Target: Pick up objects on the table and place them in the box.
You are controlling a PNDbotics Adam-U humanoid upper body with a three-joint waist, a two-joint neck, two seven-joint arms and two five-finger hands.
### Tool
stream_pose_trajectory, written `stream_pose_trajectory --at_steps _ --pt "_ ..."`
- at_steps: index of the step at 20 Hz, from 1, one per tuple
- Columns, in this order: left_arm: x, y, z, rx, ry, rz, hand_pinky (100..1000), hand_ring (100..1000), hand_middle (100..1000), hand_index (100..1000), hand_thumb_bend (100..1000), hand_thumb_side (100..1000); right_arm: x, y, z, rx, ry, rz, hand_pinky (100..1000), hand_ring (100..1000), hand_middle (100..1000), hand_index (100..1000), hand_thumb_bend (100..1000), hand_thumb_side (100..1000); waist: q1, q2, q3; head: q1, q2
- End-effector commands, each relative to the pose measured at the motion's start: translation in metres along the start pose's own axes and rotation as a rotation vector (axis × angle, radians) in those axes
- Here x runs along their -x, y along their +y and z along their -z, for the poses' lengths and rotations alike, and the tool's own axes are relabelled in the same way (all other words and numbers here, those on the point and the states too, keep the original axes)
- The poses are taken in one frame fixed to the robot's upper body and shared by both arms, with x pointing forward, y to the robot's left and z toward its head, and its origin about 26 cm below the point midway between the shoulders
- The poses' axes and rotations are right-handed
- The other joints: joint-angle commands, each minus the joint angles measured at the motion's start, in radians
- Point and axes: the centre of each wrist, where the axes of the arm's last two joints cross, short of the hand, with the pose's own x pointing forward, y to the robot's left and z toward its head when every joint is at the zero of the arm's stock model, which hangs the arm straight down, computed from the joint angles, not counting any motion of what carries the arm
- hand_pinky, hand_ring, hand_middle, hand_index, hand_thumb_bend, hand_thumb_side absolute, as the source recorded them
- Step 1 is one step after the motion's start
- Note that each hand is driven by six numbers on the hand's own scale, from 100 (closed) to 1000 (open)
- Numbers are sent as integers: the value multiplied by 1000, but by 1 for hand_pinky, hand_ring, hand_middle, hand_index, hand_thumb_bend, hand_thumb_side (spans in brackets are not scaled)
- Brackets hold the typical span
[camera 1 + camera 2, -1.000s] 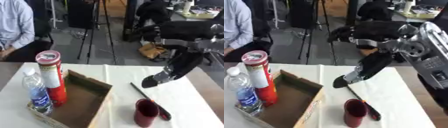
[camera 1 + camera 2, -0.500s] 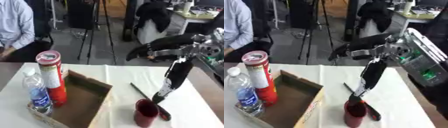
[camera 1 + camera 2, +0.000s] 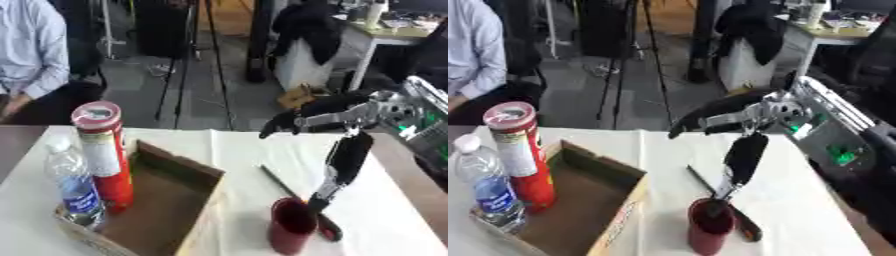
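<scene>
Thumb (image 3: 325, 189) of right hand (image 3: 343, 160) extends straight down to red cup (image 3: 291, 231); can (image 3: 102, 152) label unreadable.

We see open office or lab floor, not home. Grey hard floor (image 3: 166, 85) runs behind our table (image 3: 385, 200), which wears white cloth. Black tripod legs (image 3: 206, 45) stand on that floor. Dark coat (image 3: 306, 25) hangs draped over white furniture. Desk (image 3: 398, 30) at far right holds clutter we cannot make out. Seated person in light shirt (image 3: 31, 45) shows at far left edge. Exposed green circuit parts (image 3: 833, 150) on our own arm suggest robotics workspace.
</scene>
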Motion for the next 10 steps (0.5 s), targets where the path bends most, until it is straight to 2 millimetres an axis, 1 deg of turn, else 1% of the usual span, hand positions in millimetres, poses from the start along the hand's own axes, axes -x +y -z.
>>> stream_pose_trajectory --at_steps 1,2,3,5,6,7,8,9,10 --pt "-4 1 5 6 -25 -4 953 847 860 804 100 975 11 -5 -11 9 36 52 816 961 1000 1000 874 410 5 -19 1 -2 6" --pt "-4 2 5 6 -25 -5 953 846 858 798 100 972 12 -4 -10 5 40 67 785 941 1000 1000 858 414 5 -19 0 -2 6" --pt "-4 1 5 9 -26 -6 953 845 856 795 100 971 14 0 -7 -16 58 78 781 945 1000 1000 839 377 5 -19 0 -3 7" --pt "-4 1 5 13 -25 -8 955 845 856 791 100 969 15 6 2 -56 91 75 742 942 1000 1000 811 393 4 -19 0 -4 8" --pt "-4 1 5 15 -24 -9 957 845 855 789 100 969 15 7 6 -70 101 67 713 945 1000 1000 791 356 3 -19 0 -4 9" --pt "-4 1 5 16 -22 -9 957 845 855 789 100 969 15 9 10 -82 109 58 713 945 1000 1000 791 356 3 -19 0 -4 9" --pt "-4 1 5 18 -21 -9 958 845 855 788 100 969 16 10 12 -90 113 52 707 947 1000 1000 784 382 3 -19 0 -4 9" --pt "-4 1 5 18 -20 -10 958 845 855 788 100 969 16 11 14 -96 113 48 707 947 1000 1000 784 382 3 -19 0 -3 9" --pt "-4 1 5 19 -20 -10 961 844 853 784 100 963 17 11 16 -100 112 45 672 950 1000 1000 718 445 3 -19 0 -3 9"
